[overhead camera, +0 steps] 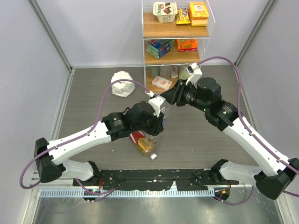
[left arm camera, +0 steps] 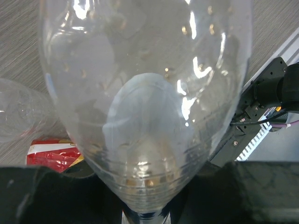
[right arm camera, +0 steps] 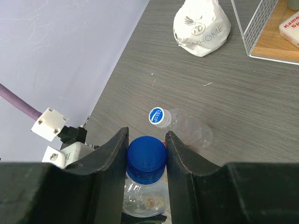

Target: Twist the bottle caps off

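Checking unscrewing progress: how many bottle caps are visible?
3. A blue cap in the right gripper; a blue-printed cap on the clear bottle lying beyond it; a white cap on the red-labelled bottle. Others may be hidden.

walls: pale lilac panels | tabletop: grey wood-grain | rack: wire-and-wood, rear | light: even, probably overhead

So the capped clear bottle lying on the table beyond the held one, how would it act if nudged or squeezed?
It would probably roll: the bottle lies on its side, round-bodied, on the smooth table. It looks empty, so it is likely light and easy to skid. Its thin clear wall may dent if squeezed.
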You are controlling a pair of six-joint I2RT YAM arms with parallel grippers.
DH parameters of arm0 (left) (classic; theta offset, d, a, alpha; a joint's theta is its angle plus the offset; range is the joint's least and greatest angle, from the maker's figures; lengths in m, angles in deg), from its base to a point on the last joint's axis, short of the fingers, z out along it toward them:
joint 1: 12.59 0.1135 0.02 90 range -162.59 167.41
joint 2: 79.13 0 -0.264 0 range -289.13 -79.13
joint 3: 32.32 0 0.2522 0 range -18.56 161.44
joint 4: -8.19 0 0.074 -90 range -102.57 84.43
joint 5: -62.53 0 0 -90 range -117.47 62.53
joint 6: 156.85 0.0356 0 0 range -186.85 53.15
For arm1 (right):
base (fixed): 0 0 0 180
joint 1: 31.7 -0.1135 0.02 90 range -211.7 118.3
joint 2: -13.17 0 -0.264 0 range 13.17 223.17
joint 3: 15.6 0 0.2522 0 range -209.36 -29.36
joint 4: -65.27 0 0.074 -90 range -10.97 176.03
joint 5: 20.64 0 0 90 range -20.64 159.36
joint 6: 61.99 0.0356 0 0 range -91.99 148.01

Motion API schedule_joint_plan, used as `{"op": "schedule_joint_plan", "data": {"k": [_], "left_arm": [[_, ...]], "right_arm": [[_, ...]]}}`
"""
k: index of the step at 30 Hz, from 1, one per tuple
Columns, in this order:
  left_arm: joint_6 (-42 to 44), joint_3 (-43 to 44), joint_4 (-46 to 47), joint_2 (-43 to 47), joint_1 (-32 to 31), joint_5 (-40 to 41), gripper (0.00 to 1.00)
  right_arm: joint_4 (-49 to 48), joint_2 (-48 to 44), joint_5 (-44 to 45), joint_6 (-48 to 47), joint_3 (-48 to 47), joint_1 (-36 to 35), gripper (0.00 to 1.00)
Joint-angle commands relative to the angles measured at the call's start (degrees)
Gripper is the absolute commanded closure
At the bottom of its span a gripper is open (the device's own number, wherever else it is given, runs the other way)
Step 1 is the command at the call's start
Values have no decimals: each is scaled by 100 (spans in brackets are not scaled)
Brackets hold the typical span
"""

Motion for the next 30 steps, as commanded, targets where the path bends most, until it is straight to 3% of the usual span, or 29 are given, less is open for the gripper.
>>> {"op": "schedule_joint_plan", "data": {"k": [1,14,30], "left_arm": [[-50,161,193,278,-29,30,100],[-76,-401,641,831,-20,-662,100],[64,-1017,1713,1438,-20,-1973,100]], "right_arm": [[-548,-242,-632,-310,32,-23,99],[-1338,-382,-3250,-1014,-170,12,99],[-2201,-383,-5432,-918,-126,39,99]]}}
